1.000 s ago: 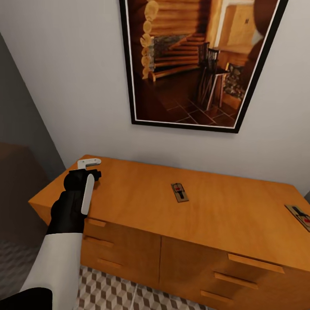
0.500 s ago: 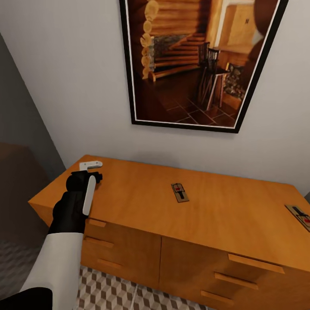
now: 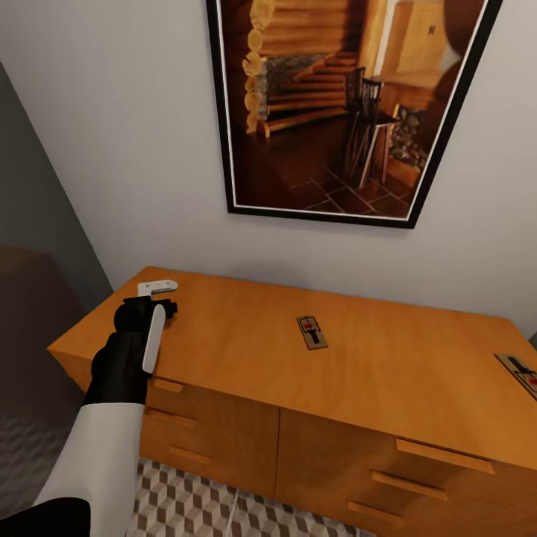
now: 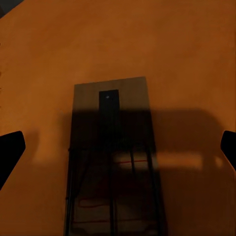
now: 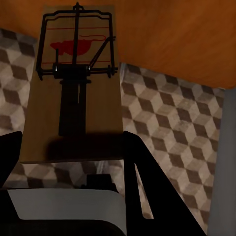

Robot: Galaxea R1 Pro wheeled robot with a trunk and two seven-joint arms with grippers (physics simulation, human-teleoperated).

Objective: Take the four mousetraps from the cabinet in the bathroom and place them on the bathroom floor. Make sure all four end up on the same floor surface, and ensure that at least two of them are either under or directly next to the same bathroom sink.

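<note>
left end effector (image 4: 118, 147) spread wide above a mousetrap (image 4: 114, 162); right end effector (image 5: 73, 147) grips another mousetrap (image 5: 76, 83).

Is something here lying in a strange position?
Yes: one mousetrap lies at the right edge of the cabinet top, while another mousetrap lies flat mid-top, slightly askew.

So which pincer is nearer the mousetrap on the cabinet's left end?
Left: the left pincer hovers directly over that mousetrap. The right pincer holds another mousetrap over the floor.
</note>
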